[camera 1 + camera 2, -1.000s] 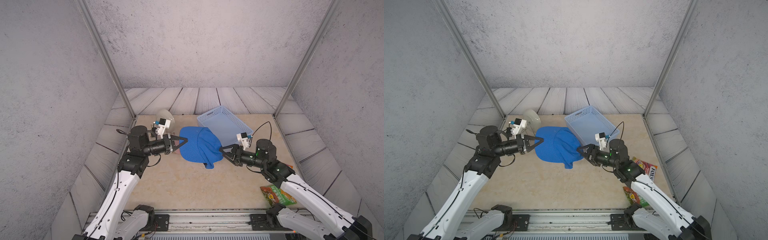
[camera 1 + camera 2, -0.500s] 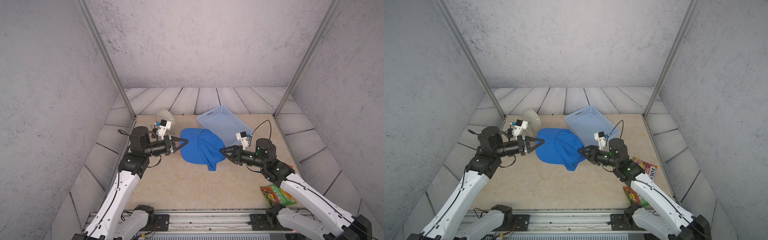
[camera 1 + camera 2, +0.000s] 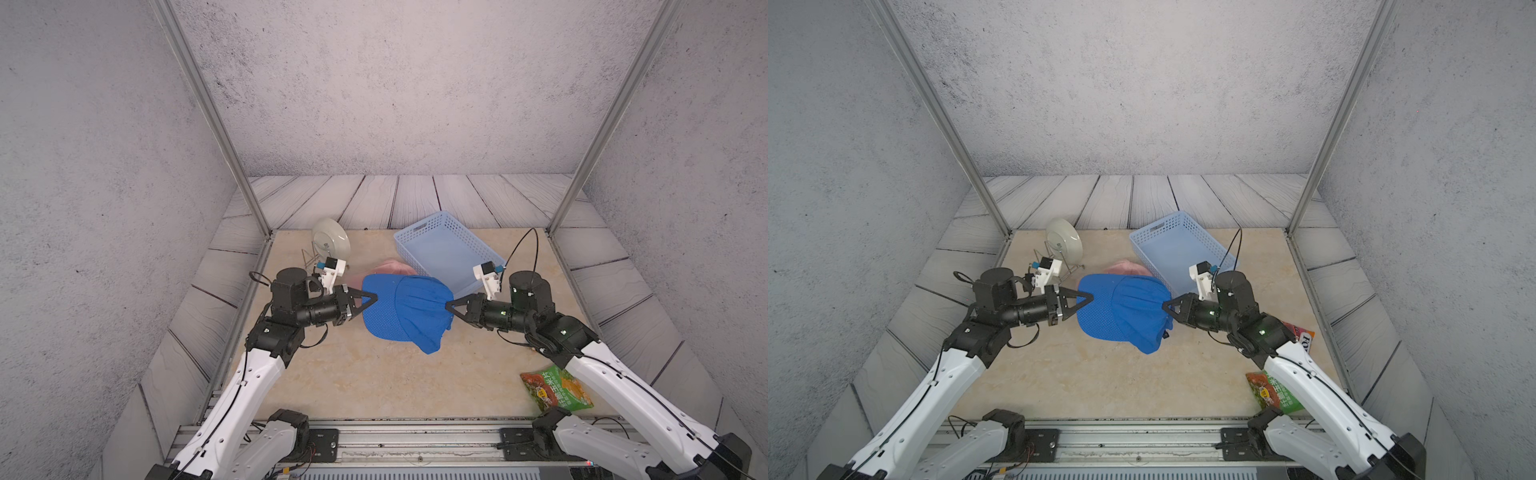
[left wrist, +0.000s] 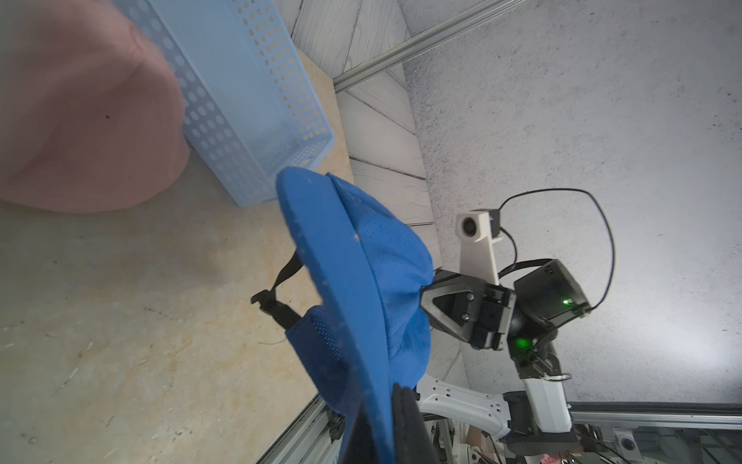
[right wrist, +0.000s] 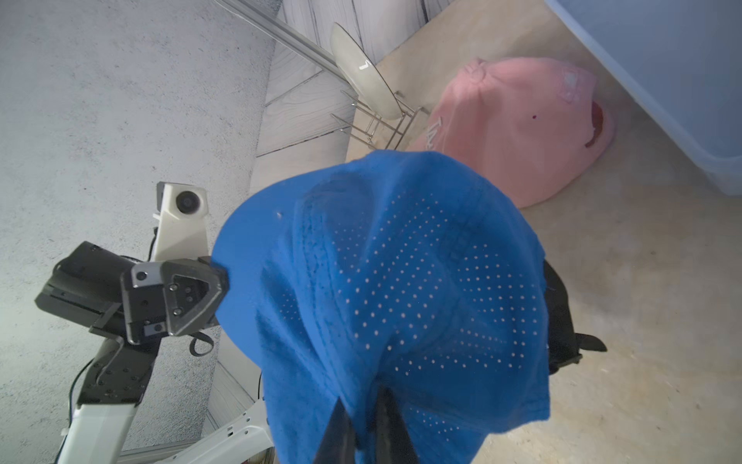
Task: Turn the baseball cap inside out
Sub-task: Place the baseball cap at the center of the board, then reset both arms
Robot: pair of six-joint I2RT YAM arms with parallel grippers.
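Currently the blue baseball cap (image 3: pixel 405 309) is slung between both arms over mid-table, just in front of the pink cap (image 5: pixel 518 124) and the blue basket (image 3: pixel 419 230). The left gripper (image 3: pixel 372 298) is pressed tight on the brim edge (image 4: pixel 341 281), likely as an anchor. The right gripper (image 3: pixel 451 308) pinches bunched crown fabric (image 5: pixel 421 301) opposite, probably to work the crown through. The strap (image 4: pixel 281 289) dangles beneath.

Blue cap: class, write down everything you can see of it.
The blue cap is perforated cloth with a stiffer brim and a black back strap with a buckle. It hangs tilted between the two arms. The left jaws are shut on the brim's edge and the right jaws on the bunched crown. The strap dangles over the table.
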